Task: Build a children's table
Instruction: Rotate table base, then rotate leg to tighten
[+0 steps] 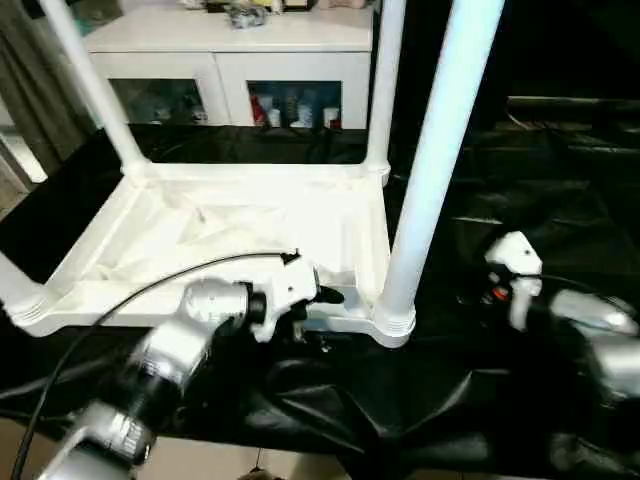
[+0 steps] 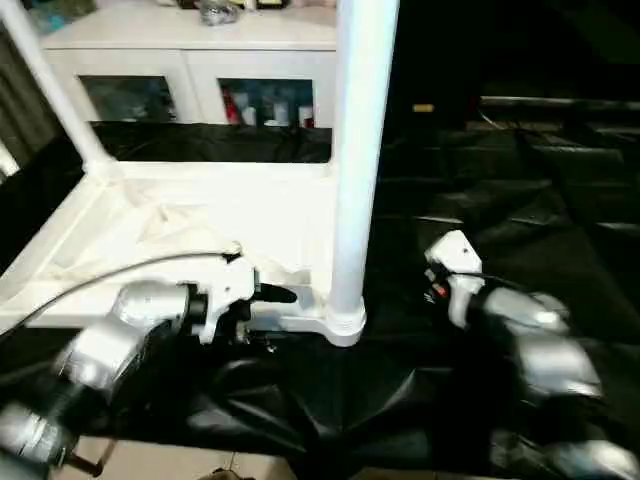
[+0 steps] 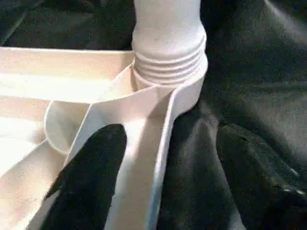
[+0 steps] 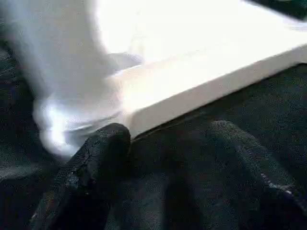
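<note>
Where the black cloth (image 1: 520,250) covers the work surface, lies upside down with ribbed underside up: white tabletop (image 1: 230,235). Standing upright in corner sockets: near-right leg (image 1: 430,170), screwed into its ribbed collar at the corner nearest the right arm; far-right leg (image 1: 383,80); far-left leg (image 1: 95,85), leaning slightly outward. At the near-left corner, just a stub of a fourth leg (image 1: 12,285) cut by the picture edge.

Straddling the tabletop's near rim just beside the near-right leg: left gripper (image 3: 158,177), fingers spread apart, one black finger (image 3: 91,177) over the white inside of the top, the other over the cloth outside the rim; whether either pad touches the rim, cannot tell. Holding nothing.

Low over the cloth, right of the near-right leg and apart from it: right gripper (image 4: 168,177), fingers likewise spread and empty, pointed toward the leg's base and the tabletop's side edge.

Behind the table, against the back: white cabinet (image 1: 230,60) with glass-fronted shelves.
</note>
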You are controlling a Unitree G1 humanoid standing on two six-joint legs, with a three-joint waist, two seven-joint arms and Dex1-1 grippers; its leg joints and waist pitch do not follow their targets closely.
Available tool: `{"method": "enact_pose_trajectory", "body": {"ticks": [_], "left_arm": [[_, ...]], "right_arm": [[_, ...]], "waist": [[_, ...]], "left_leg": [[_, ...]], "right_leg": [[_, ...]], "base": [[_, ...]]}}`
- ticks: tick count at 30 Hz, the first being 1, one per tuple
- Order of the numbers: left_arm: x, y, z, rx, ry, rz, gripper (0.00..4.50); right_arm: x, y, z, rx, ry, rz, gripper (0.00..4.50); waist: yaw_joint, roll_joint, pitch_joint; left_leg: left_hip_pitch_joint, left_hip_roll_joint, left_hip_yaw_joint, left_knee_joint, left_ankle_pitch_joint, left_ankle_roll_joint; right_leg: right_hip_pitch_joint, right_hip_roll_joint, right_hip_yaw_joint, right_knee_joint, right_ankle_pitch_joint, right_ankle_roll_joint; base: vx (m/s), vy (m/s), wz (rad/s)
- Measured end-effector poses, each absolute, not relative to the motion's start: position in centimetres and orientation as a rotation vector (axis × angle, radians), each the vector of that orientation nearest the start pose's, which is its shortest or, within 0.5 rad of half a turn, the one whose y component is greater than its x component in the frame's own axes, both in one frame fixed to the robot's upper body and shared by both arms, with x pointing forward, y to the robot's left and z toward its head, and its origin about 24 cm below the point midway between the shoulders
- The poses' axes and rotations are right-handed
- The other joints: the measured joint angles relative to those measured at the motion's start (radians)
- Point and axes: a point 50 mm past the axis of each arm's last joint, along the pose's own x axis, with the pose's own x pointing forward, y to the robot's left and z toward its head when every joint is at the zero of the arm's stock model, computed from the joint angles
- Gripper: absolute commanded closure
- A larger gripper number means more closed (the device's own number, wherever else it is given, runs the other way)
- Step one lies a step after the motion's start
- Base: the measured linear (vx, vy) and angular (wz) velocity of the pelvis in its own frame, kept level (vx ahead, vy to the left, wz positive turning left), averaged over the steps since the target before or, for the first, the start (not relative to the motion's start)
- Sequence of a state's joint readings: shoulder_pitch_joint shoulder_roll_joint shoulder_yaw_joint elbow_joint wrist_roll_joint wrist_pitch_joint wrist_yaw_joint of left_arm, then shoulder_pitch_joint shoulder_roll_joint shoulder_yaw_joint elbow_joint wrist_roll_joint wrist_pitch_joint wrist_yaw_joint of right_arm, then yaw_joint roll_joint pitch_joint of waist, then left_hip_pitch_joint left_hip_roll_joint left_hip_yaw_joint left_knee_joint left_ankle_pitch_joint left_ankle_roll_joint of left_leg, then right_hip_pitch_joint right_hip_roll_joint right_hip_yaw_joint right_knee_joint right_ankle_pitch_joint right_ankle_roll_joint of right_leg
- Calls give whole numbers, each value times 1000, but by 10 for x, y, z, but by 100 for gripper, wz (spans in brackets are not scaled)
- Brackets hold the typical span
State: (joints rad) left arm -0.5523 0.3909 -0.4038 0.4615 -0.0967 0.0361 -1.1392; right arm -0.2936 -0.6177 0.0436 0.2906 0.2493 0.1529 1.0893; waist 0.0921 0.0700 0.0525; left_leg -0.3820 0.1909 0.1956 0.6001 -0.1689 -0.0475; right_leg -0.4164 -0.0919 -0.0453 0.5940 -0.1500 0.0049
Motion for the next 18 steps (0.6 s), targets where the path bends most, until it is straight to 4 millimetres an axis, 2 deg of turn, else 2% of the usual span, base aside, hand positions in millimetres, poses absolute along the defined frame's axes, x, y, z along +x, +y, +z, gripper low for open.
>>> {"method": "enact_pose_trajectory", "body": {"ticks": [2,4,8,10,11,14,18], "left_arm": [[305,109,58,439,316,-1441,166],[305,107,55,440,329,-1458,171],[310,103,49,410,371,-1475,214],[311,102,49,405,376,-1483,229],[312,102,49,403,379,-1483,255],[317,100,47,420,392,-1473,261],[323,104,45,460,417,-1442,302]], "right_arm": [[275,-228,74,-246,336,1044,142],[272,-227,73,-242,356,1072,142],[264,-222,76,-259,396,1152,142],[263,-222,77,-259,402,1160,142],[262,-222,78,-264,408,1163,142],[261,-222,81,-278,410,1169,142],[259,-222,83,-285,419,1172,142]], "waist": [[-3,0,0],[-5,0,0],[-6,0,0],[-5,1,0],[-5,2,-1],[-6,2,-1],[-8,5,-1]], "left_leg": [[0,0,0,1,0,0],[0,0,-1,2,0,0],[0,-1,-2,2,0,0],[-1,0,-4,2,0,0],[-2,0,-6,1,0,0],[-1,0,-10,2,0,0],[0,0,-15,2,0,1]], "right_leg": [[0,0,0,-1,0,0],[0,-1,-1,-2,0,0],[-1,-1,-3,-6,0,0],[0,-1,-8,-11,0,0],[2,-2,-12,-16,0,0],[6,-4,-19,-20,0,0],[10,-4,-23,-24,0,0]], "base": [[0,0,0],[0,0,0],[0,0,0],[0,0,0],[0,0,0],[0,0,0],[0,0,0]]}}
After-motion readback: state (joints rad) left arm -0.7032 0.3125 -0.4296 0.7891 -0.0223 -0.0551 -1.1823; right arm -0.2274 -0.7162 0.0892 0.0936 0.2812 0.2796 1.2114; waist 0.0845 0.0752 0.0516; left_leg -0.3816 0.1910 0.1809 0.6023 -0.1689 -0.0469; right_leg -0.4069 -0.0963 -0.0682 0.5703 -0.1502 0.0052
